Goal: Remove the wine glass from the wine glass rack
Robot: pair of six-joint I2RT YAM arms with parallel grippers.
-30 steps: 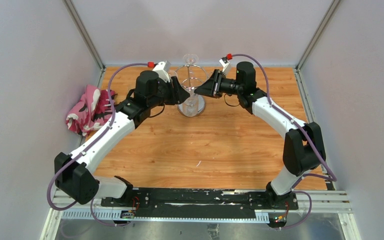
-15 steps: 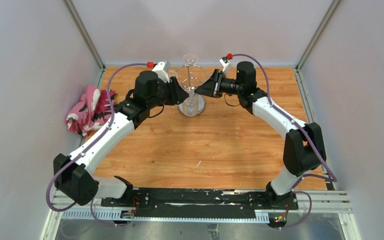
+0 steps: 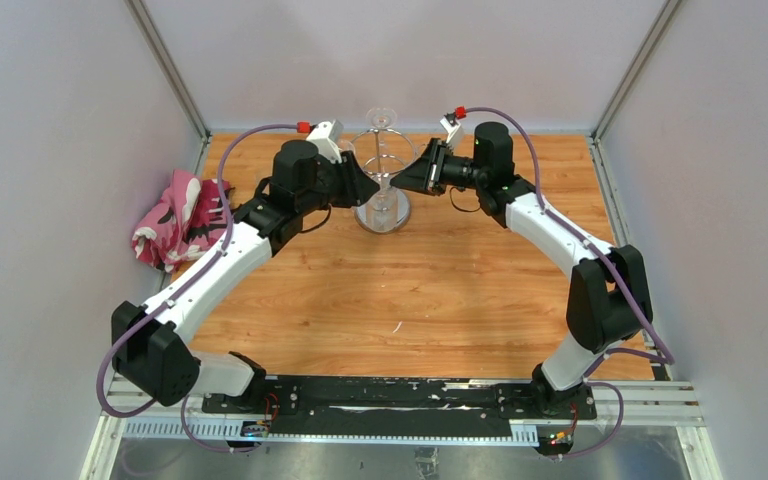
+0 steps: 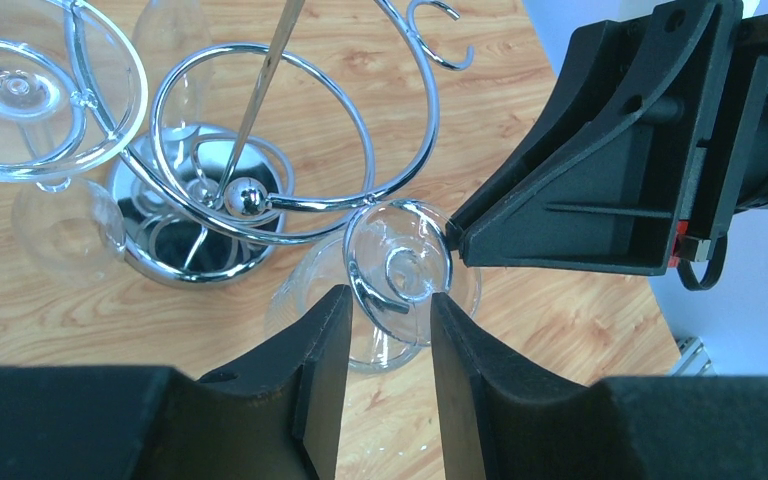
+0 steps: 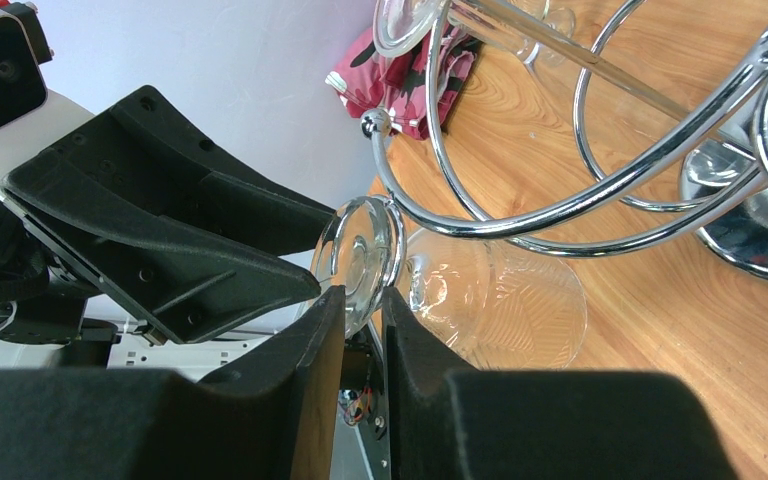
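No readable text is showing anywhere: no word, label, brand or number is appearing on the wine glass rack (image 4: 247, 198) or the wine glass (image 4: 400, 268).

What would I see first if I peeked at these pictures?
A shiny wine glass rack stands at the far middle of the wooden table, a wine glass hanging upside down from it. The left hand and the right hand meet there from either side, each with that glass between its fingers. A pink cloth lies by the left wall.
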